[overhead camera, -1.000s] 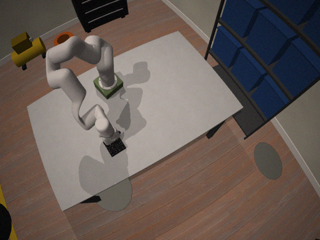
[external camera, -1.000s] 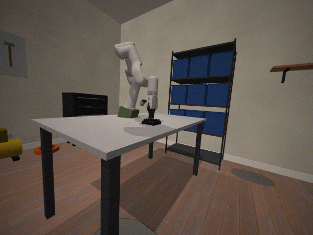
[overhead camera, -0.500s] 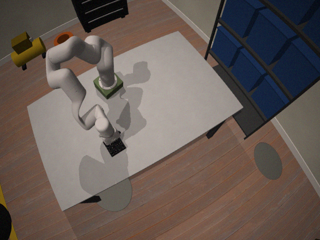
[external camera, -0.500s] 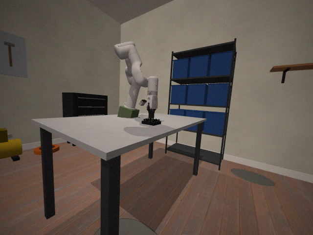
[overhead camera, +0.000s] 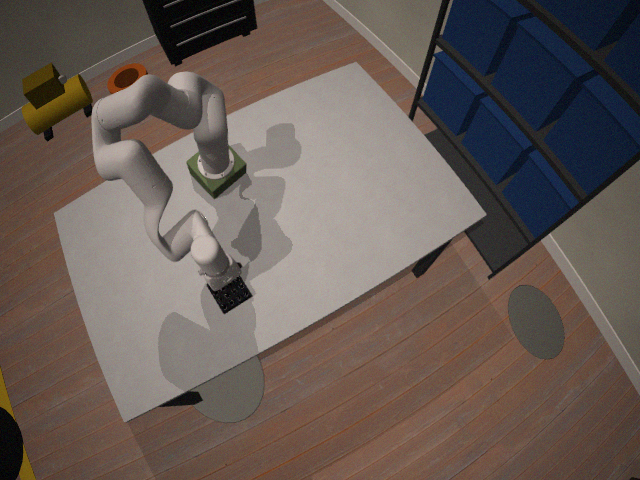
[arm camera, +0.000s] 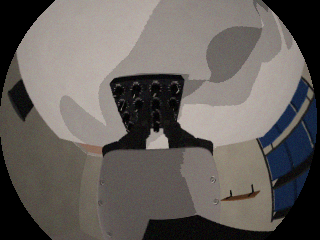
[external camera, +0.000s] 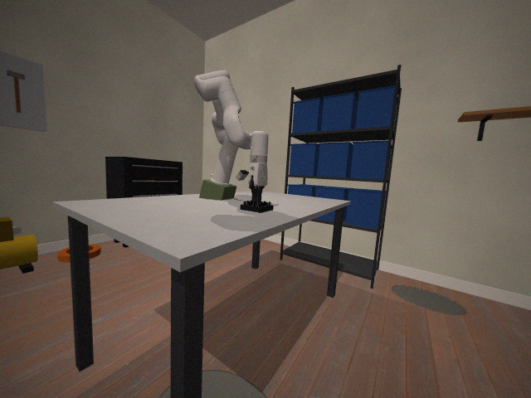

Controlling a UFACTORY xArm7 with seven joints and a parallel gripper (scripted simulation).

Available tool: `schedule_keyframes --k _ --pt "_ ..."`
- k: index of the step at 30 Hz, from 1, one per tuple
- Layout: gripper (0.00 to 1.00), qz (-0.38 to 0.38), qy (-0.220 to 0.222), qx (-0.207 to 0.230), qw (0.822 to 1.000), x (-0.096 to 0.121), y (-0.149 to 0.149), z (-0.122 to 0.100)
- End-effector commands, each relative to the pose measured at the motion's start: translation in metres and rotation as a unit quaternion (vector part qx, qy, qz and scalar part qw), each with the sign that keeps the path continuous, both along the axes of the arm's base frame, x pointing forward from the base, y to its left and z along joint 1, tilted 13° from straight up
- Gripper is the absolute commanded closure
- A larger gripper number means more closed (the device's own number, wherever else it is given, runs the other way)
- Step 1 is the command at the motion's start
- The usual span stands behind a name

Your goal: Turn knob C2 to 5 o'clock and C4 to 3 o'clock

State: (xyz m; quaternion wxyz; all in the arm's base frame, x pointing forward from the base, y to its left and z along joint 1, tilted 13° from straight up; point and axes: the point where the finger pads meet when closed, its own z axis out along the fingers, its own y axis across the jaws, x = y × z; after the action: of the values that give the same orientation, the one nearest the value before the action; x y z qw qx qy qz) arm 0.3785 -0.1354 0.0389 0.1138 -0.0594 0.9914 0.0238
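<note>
- Checking the edges from my end, I find the low black rectangular knob box (overhead camera: 231, 297) (external camera: 256, 207) (arm camera: 146, 79) on the pale grey rectangular table (overhead camera: 336, 206) (external camera: 141, 222) (arm camera: 75, 45), nearer the long side away from the arm's base, with a strip of tabletop between the box and that edge.
- The arm's square green base block (overhead camera: 227, 184) (external camera: 211, 190) stands well apart from the box, across the table, so I see room between them at table level.
- The dark metal shelf rack with blue bins (overhead camera: 537, 238) (external camera: 347, 84) is beyond the table's short end, well apart from the arm.
- My white arm (overhead camera: 129, 155) (external camera: 231, 122) arches up and over, then comes down to the box, its black-fingered gripper (overhead camera: 222, 287) (external camera: 256, 200) (arm camera: 155, 107) pointing downward.
- The fingers stand close together with a narrow gap, right at a knob; I can't tell whether they clamp it.
- The box sits upright and looks level, its black round knobs in rows with pale marks and white lines. The names are too small for me to read, and the fingers hide part of the nearest knobs in the wrist view.
</note>
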Motion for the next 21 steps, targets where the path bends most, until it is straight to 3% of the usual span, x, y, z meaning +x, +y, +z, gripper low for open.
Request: schedule_keyframes --k 1,21 --pt "0.81 0.000 -0.001 -0.001 1.000 0.0014 -0.0005 -0.0011" --pt "0.81 0.000 -0.001 -0.001 1.000 0.0021 -0.0003 -0.0045"
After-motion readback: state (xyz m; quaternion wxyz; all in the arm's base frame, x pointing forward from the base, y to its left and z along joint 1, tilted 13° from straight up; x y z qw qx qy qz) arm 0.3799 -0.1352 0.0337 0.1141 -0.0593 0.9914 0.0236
